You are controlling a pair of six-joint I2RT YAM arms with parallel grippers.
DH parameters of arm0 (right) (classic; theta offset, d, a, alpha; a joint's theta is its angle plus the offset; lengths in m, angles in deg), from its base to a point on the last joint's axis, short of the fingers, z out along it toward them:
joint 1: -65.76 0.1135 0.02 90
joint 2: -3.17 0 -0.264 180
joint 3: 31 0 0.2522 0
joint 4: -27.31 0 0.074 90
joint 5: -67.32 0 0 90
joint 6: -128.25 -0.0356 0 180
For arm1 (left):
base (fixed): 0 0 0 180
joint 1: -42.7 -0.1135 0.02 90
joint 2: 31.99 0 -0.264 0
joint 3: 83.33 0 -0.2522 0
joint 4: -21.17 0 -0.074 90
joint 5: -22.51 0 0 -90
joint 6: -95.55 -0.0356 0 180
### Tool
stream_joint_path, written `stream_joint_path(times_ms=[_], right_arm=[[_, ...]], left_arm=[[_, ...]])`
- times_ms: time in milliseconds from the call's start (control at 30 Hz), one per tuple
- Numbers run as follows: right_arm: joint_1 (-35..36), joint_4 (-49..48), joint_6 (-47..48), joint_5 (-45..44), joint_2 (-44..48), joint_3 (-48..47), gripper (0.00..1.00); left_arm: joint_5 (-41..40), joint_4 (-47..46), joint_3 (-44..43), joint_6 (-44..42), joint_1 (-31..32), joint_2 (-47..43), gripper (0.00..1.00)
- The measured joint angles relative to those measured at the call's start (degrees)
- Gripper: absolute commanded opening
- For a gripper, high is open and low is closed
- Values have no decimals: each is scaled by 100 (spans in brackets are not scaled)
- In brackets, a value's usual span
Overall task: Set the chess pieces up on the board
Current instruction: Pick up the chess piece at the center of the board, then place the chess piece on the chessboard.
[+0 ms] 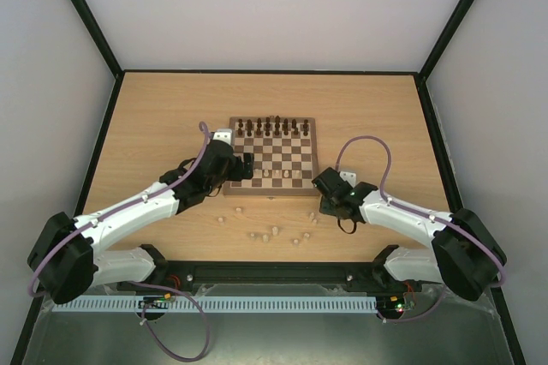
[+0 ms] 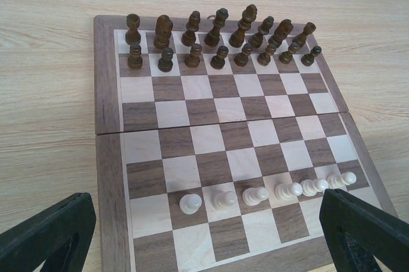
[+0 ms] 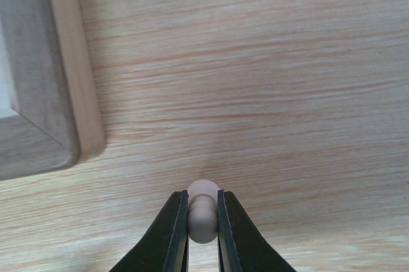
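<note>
The board (image 1: 273, 155) lies mid-table with dark pieces in its two far rows. Several cream pawns (image 2: 255, 195) stand in a row near its front edge. My left gripper (image 1: 242, 165) hovers open and empty over the board's near left part; its fingers (image 2: 51, 234) frame the pawn row in the left wrist view. My right gripper (image 1: 324, 185) is beside the board's front right corner (image 3: 45, 112), shut on a cream pawn (image 3: 203, 216) held just above the table. Several loose cream pieces (image 1: 274, 232) lie on the table in front of the board.
Dark brown pieces (image 2: 217, 39) fill the far rows. The board's front edge (image 1: 274, 193) stands between the loose pieces and the squares. Black rails (image 1: 257, 72) and white walls bound the table.
</note>
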Motion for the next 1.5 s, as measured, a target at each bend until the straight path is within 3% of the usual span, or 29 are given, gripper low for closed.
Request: stream_joint_path(times_ms=[400,1000,1500], right_arm=[[0,177,350,-225,-28,-846,5],[0,24,1211,-201,-2100,-2588,7],[-2,-9,1394,-111,-2481,-2776,13]], left_arm=[[20,0,0,0,-20,31,99],[37,0,2,-2,-61,37,99],[39,0,2,-2,-85,37,99]])
